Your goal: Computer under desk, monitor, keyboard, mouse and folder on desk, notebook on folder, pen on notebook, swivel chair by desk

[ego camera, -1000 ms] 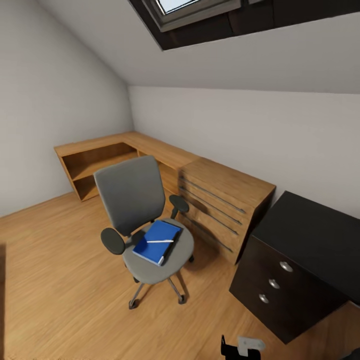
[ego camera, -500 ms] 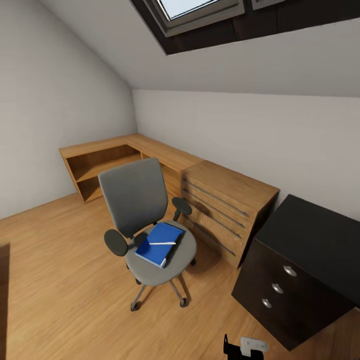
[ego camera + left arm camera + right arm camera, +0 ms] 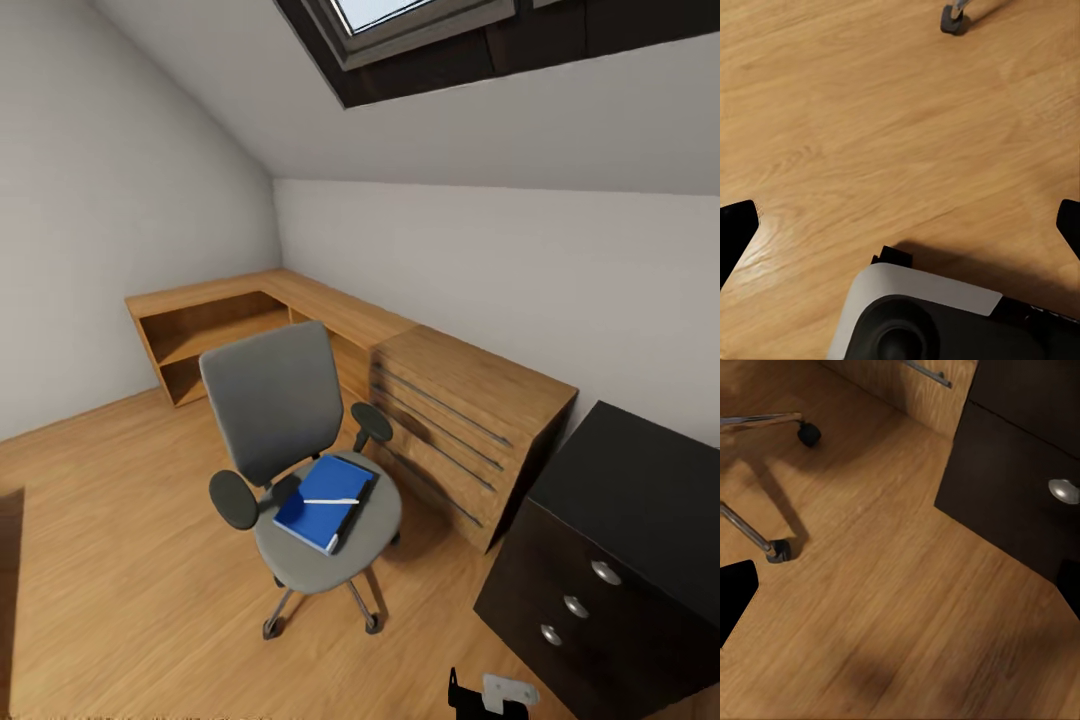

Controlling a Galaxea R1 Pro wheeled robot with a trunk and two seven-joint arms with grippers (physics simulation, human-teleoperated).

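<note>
The grey swivel chair [image 3: 268, 400] stands in the middle of the wooden floor. On its seat lies the blue folder [image 3: 318, 510], with the white pen [image 3: 330, 501] across it. A dark strip [image 3: 360, 507] runs along the folder's far edge; I cannot tell if it is the notebook. The black desk [image 3: 640, 470] with its drawer unit stands at the right. My left gripper [image 3: 900, 225] hangs open over bare floor near a chair caster [image 3: 954, 19]. My right gripper [image 3: 900, 585] is open above the floor between the chair's legs [image 3: 750, 536] and the desk's drawer unit [image 3: 1012, 487].
A light wooden drawer chest [image 3: 460, 420] stands between the chair and the desk. A low wooden shelf unit [image 3: 220, 320] runs along the back corner. The ceiling slopes low, with a skylight [image 3: 400, 20]. Open floor lies left of the chair. My own base [image 3: 915, 315] is below the left gripper.
The whole head view has shifted: the camera has moved, so the chair, chest and desk sit lower and further right in the picture. The things themselves have not moved.
</note>
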